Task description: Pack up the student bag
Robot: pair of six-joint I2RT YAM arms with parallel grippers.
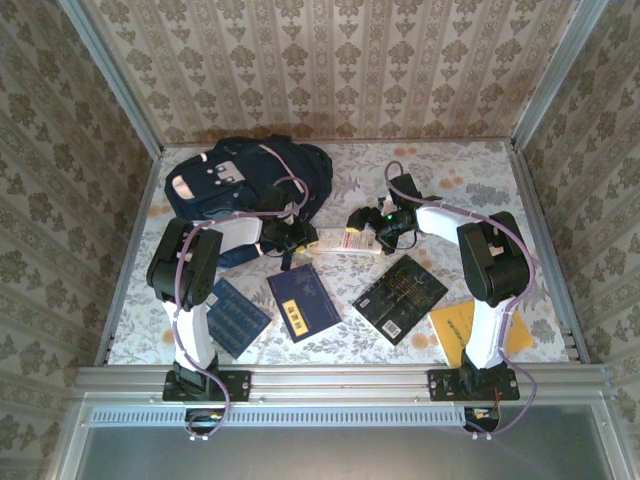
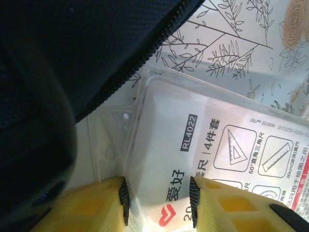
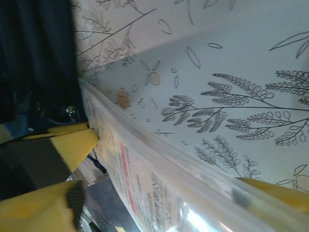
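1. Starting with the top view, the step in hand looks like feeding the stationery pack (image 1: 335,240) into the student bag (image 1: 245,180). The bag lies at the far left of the surface (image 1: 460,170). The pack lies just beside the bag's near right edge, between the left tool (image 1: 290,238) and the right tool (image 1: 368,236). A blue notebook (image 1: 237,317), navy book (image 1: 303,300), black book (image 1: 400,298) and yellow book (image 1: 470,330) wait nearer the arms, outside the bag. I would send the pack in narrow end first, while one tool keeps the mouth lifted.

2. From the left wrist, the left tool (image 2: 159,200) is partly open. Its pads stand over the pack's (image 2: 217,140) printed face, which spreads wider than the gap, so I judge it holds nothing. The bag's zip edge (image 2: 145,63) runs just beside the pack's corner. What the bag holds is hidden. A pinch on the pack's thin rim should serve better than pressing on its flat face.

3. From the right wrist, the pack (image 3: 145,179) shows nearly edge-on, with the surface (image 3: 231,72) beyond and the bag (image 3: 34,48) dark at the left. Yellow fingers of the right tool (image 3: 154,199) show on either side of the pack, but I cannot tell whether they pinch it. The pack is a clear shell over a card, and in the left wrist view that card is printed with drawings of a set square and ruler. The pieces themselves are not visible. The shell looks slick and bendy, so slow, level pushing seems wise.
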